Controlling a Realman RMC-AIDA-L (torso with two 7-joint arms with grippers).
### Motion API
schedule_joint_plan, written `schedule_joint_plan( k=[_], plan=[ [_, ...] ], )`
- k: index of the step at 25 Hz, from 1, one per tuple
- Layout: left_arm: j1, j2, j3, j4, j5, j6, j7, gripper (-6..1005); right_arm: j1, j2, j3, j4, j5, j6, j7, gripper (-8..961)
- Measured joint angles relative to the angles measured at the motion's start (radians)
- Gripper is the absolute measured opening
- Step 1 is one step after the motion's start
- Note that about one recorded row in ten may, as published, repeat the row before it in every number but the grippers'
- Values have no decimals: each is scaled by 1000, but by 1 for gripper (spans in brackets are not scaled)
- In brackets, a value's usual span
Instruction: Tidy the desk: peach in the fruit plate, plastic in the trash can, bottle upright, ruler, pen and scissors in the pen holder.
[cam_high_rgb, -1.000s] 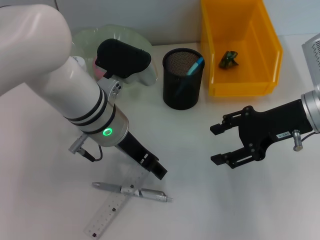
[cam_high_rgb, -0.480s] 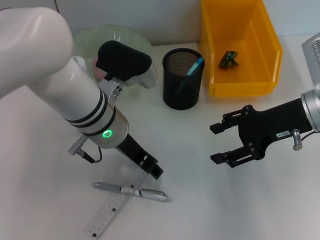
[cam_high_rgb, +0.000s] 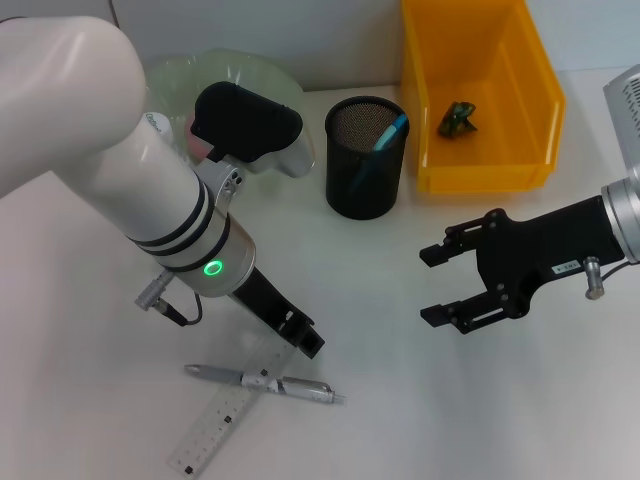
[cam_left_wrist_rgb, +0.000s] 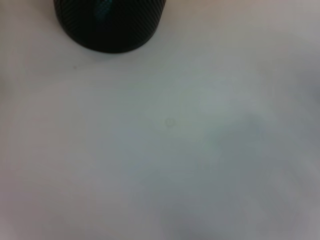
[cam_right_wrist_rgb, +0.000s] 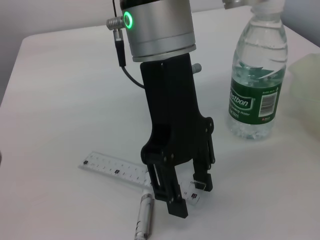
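In the head view, the left gripper (cam_high_rgb: 305, 338) is lowered over the ruler (cam_high_rgb: 222, 418) and pen (cam_high_rgb: 265, 382) at near left; the right gripper (cam_high_rgb: 437, 285) is held spread, unladen. In the left wrist view, only the pen holder (cam_left_wrist_rgb: 110, 22) is shown. In the right wrist view, the left fingers (cam_right_wrist_rgb: 176, 200) are seen parted beside the upright bottle (cam_right_wrist_rgb: 256, 75).

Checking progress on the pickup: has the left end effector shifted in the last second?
No. The left end effector has stayed in place, only narrowing its gap slightly. The pen and ruler lie unmoved.
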Motion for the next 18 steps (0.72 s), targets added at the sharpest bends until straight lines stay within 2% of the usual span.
schedule_joint_plan(
  k=[18],
  plan=[
    [5,0,14,4,1,-6,0,514,3,0,0,0,0,8,10,736]
  ],
)
